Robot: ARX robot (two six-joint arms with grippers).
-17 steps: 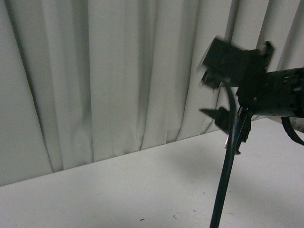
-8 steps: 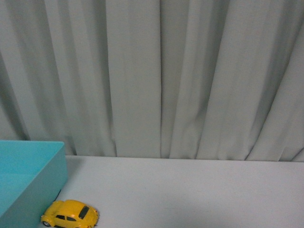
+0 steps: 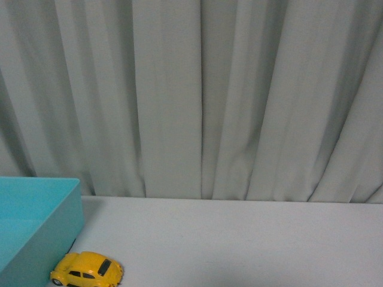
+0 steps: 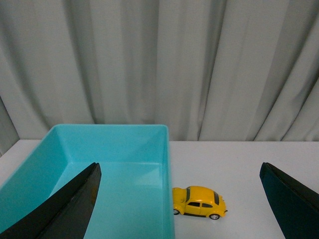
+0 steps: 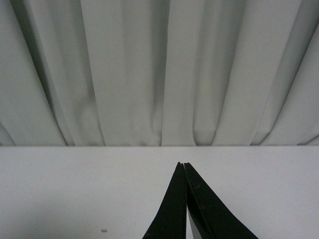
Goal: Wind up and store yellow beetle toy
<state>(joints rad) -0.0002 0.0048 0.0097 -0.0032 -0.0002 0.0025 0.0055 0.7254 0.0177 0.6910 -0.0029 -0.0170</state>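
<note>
Front view: the arm seen a second earlier had gone, and one beetle (image 3: 87, 269) now sat on the desk (image 3: 251, 245) just beside one teal box (image 3: 36, 221) (so winding looked yet to start). Left wrist view: the left tool (image 4: 179, 165) hung spread wide and empty, beetle and box beyond it. Right wrist view: the right tool (image 5: 183, 167) was clenched on nothing over the desk. Two tools in all.

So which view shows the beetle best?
Left wrist view: the beetle sits whole and side-on beside the box. The front view catches it about as large, at the picture's bottom edge. The right wrist view misses it.
</note>
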